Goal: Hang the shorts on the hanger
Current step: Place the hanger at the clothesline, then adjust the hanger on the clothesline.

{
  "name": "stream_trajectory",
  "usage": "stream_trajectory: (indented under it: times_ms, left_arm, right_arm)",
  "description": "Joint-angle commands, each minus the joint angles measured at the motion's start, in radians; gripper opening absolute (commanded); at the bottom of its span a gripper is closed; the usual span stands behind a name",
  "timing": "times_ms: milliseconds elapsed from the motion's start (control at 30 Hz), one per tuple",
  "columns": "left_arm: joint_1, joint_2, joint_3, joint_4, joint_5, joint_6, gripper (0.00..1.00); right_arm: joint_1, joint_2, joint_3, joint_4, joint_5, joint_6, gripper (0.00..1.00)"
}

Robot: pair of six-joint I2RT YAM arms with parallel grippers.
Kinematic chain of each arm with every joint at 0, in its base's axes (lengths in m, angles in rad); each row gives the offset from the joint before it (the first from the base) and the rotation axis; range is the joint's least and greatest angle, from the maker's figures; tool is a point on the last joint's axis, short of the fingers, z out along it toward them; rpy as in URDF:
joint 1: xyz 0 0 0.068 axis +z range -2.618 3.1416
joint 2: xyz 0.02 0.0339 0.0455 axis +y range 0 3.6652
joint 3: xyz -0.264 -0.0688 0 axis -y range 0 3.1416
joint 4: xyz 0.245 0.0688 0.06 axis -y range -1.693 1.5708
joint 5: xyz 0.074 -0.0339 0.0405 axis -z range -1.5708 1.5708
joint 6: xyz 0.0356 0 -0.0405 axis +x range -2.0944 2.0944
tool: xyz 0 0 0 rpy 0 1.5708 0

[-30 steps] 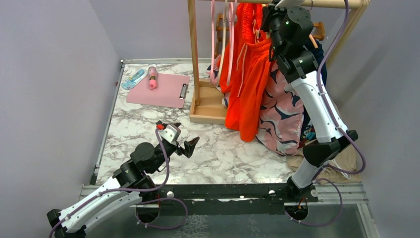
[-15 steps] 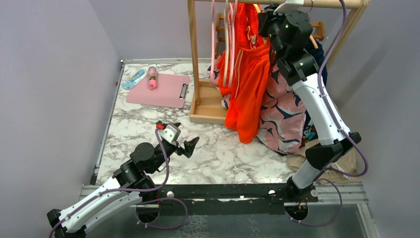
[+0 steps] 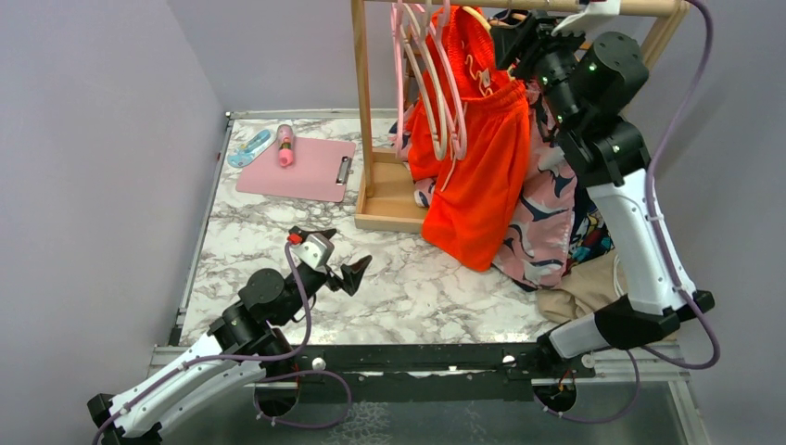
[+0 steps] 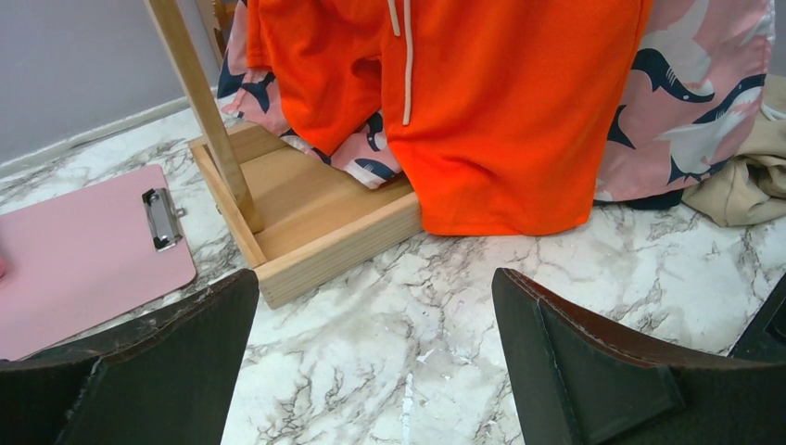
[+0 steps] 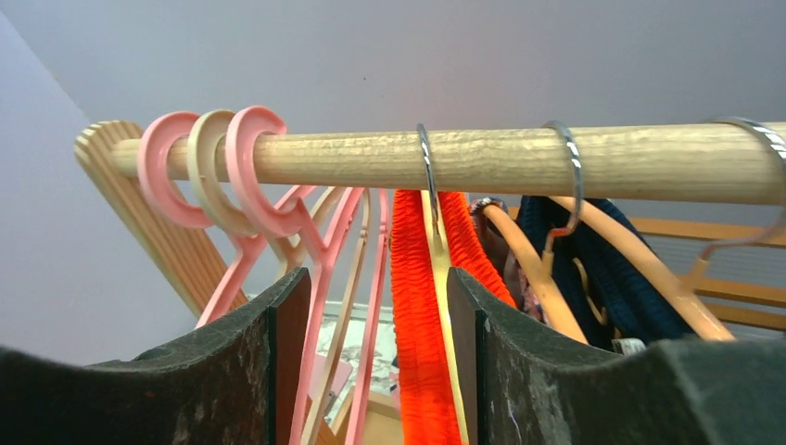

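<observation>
The bright orange-red shorts (image 3: 482, 176) hang from the wooden rail (image 5: 593, 162), their hem just above the marble table (image 3: 408, 278). In the right wrist view the gathered waistband (image 5: 415, 306) drapes over the pale-yellow hanger (image 5: 443, 306), whose metal hook (image 5: 424, 162) loops the rail. My right gripper (image 3: 524, 42) is up beside the rail, open (image 5: 375, 287), its jaws either side of the waistband with gaps showing. My left gripper (image 3: 343, 248) hovers well above the table, wide open (image 4: 375, 306), with nothing between its fingers. The shorts (image 4: 500, 111) hang well ahead of it.
Pink hangers (image 3: 422, 83) hang left of the shorts, orange hangers (image 5: 593, 250) and dark clothing to the right. Pink shark-pattern shorts (image 3: 547, 222) hang behind. A beige garment (image 3: 579, 292) lies on the table. The rack's wooden base (image 3: 389, 199) and a pink clipboard (image 3: 297, 167) sit nearby.
My right gripper has opened and shifted a little, still beside the shorts. The shorts and pink hangers have swung and now hang freely. The left arm has barely moved.
</observation>
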Motion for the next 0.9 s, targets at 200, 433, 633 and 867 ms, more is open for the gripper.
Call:
stream_trajectory:
  times_ms: [200,433,633,867]
  left_arm:
    - [0.002,-0.014,-0.01,0.022,0.042,0.006,0.99]
    - [0.001,-0.004,-0.009,0.023,0.05,0.006,0.99]
    - [0.002,0.003,-0.008,0.022,0.057,0.006,0.99]
    - [0.002,-0.007,-0.007,0.019,0.047,0.007,0.99]
  right_arm:
    - [-0.005,-0.173,-0.134,-0.106,0.022,-0.064,0.57]
    - [-0.005,-0.18,-0.209,-0.097,-0.005,-0.092,0.55]
    - [-0.005,-0.168,-0.251,-0.006,0.078,-0.09,0.55]
    - [-0.005,-0.128,-0.241,0.006,0.099,-0.119,0.54]
